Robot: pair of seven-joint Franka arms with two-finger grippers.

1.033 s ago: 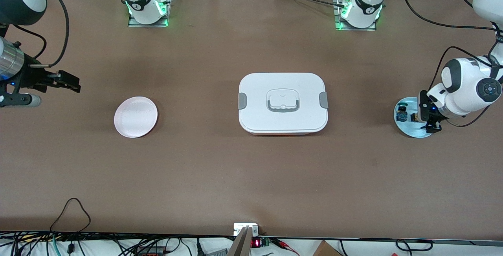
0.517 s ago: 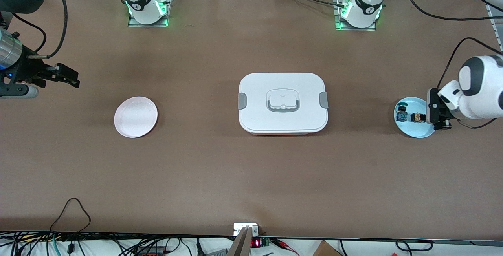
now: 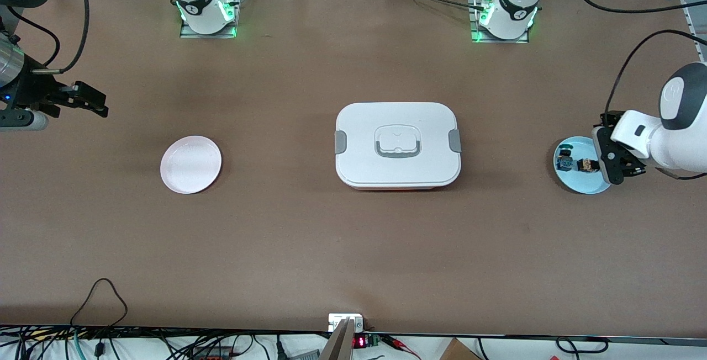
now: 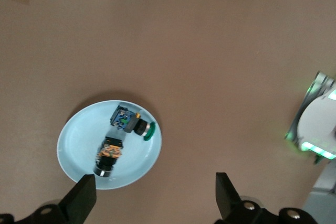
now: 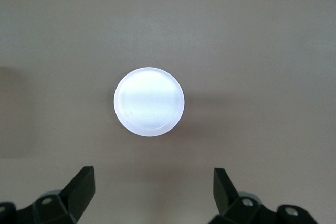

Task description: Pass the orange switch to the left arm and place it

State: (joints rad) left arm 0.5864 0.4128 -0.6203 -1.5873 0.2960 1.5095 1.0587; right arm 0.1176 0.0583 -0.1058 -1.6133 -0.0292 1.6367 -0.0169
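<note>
The left gripper (image 3: 613,162) hangs well up at its own table end, fingers spread wide. The right gripper (image 3: 88,100) hovers higher at the other end, spread too.

You get even, bright overhead light on the desk (image 3: 309,238); soft shadows hug the box (image 3: 397,144); the white plate (image 5: 149,101) glares; the left wrist view looks slightly soft.

The table (image 3: 287,227) is matt brown, smooth – like board or laminate. At its middle the box (image 3: 397,175) looks like satin white plastic with grey clips. Toward the left arm's end, the pale blue plate (image 4: 79,135) is glossy; the white plate (image 5: 149,101) toward the right arm's end shines too.
</note>
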